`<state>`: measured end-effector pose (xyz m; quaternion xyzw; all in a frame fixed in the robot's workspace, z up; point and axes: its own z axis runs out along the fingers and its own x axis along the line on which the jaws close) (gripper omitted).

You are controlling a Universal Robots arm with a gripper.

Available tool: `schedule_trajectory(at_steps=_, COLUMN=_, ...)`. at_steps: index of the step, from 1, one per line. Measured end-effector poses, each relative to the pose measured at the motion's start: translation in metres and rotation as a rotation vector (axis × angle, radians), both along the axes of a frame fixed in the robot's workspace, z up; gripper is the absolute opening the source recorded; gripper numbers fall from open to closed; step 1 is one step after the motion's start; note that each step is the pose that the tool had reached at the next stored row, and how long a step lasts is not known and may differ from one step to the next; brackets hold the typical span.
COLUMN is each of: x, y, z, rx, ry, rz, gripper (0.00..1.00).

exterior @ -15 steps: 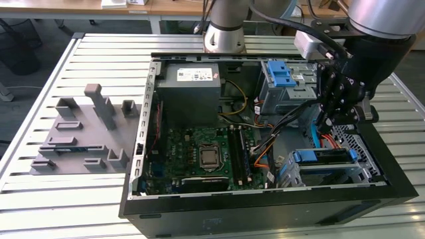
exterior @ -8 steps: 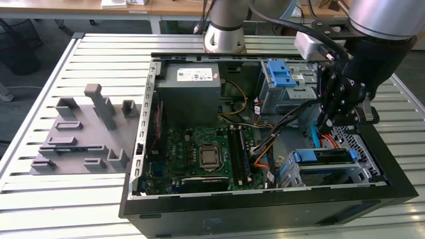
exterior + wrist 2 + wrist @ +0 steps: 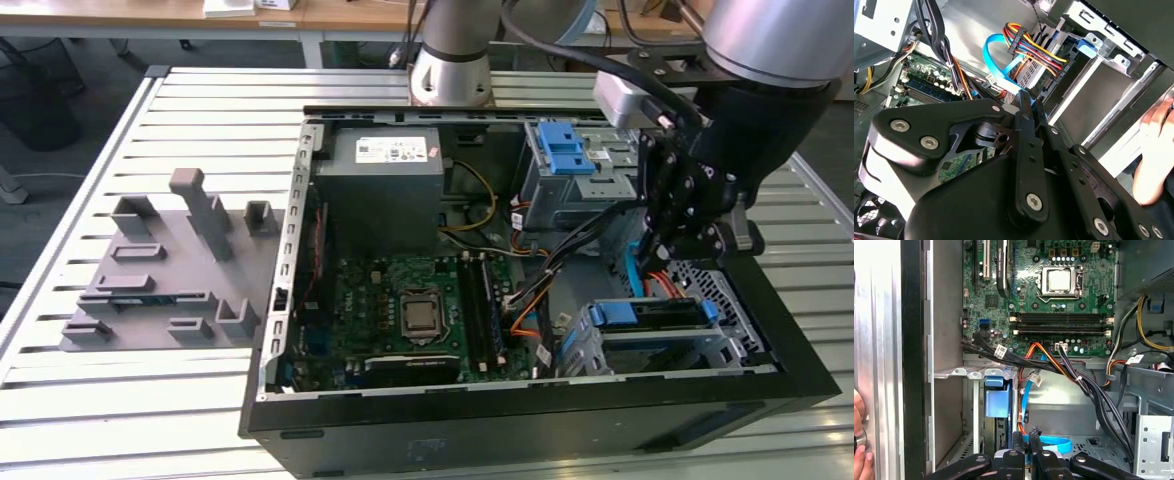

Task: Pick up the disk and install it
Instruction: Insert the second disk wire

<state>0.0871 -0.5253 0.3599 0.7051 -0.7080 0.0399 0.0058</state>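
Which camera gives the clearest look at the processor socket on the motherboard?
The first wrist view: the processor socket faces the camera nearly square-on, with nothing in front of it. The exterior view shows it from farther off and at a slant. The second wrist view catches a strip of the motherboard behind cables.

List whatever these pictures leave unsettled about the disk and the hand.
- The disk, exterior view: the bay cage covers most of its body, so its label and how deep it sits cannot be made out.
- The hand, second wrist view: its own black linkage blocks what lies under it, so it is unclear whether it touches the blue cable.
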Motion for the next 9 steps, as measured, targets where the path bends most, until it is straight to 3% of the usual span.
schedule_trajectory(at_steps=9, x=0.0, y=-0.0017, z=-0.0043, rx=-0.0002, ry=0.0001, rz=0.0, gripper=0.16)
